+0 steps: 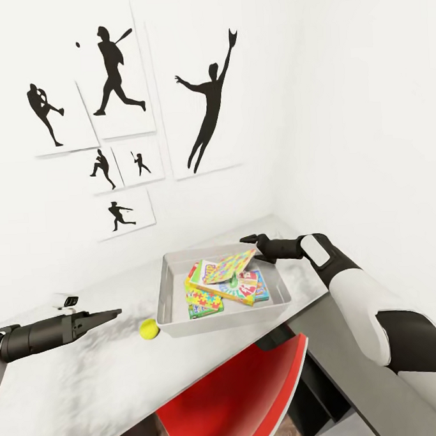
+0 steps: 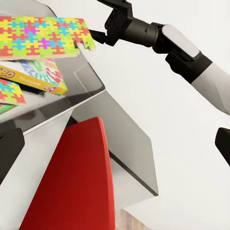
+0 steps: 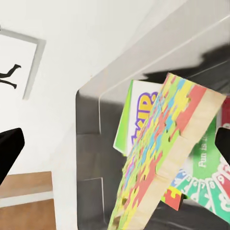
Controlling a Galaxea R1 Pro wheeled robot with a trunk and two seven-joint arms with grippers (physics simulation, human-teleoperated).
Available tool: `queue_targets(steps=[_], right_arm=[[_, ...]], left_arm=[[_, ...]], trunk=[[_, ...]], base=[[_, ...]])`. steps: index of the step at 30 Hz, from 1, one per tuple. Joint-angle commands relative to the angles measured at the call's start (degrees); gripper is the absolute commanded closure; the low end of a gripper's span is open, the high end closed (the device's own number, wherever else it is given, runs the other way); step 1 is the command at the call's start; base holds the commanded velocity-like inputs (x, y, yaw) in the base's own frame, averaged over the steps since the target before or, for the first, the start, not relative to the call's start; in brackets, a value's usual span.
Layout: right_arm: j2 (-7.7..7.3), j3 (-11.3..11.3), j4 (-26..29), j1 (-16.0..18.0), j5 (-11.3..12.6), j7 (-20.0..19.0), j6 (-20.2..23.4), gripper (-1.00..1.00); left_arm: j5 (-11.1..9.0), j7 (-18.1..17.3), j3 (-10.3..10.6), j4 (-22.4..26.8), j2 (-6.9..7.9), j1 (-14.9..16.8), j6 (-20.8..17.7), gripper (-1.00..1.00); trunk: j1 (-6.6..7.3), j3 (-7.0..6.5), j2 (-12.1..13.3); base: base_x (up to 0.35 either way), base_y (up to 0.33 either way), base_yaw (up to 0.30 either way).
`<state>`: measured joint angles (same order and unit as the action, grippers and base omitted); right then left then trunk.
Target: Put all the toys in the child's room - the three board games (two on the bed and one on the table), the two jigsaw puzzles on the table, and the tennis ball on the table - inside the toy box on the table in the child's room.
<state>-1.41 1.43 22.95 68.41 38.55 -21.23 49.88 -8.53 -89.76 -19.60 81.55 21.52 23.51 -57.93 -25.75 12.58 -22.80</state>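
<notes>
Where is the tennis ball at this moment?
In the head view, the tennis ball lies on the table, just outside the toy box at its near-left corner, between the box and the left hand.

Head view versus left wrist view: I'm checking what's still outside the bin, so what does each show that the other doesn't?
Head view alone: the tennis ball on the table just outside the toy box, the left gripper, and the baseball silhouette pictures on the wall. Left wrist view alone: the table's underside and a patch of wood floor. Both: the right gripper at the mosaic jigsaw puzzle above the box, the Skip-Bo game inside, and the red chair.
</notes>
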Motion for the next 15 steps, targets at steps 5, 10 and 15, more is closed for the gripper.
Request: queue_targets(steps=[5,10,15], right_arm=[[0.01,0.15,0.06,0.05,-0.32,-0.30,0.22,-1.00],[-0.05,0.15,0.08,0.05,-0.32,-0.31,0.22,-1.00],[-0.41,0.15,0.09,0.01,-0.32,-0.29,0.24,-1.00]], left_arm=[[0.08,-0.24,0.00,0.01,0.01,0.04,-0.61,-1.00],[0.09,-0.24,0.00,0.01,0.01,0.04,-0.61,-1.00],[0.08,-0.24,0.00,0.01,0.01,0.04,-0.61,-1.00]], trunk=[[-0.03,0.11,-0.12],[-0.03,0.11,-0.12],[-0.03,0.11,-0.12]], base=[[0.000,0.000,0.000],[0.000,0.000,0.000],[0.000,0.000,0.000]])
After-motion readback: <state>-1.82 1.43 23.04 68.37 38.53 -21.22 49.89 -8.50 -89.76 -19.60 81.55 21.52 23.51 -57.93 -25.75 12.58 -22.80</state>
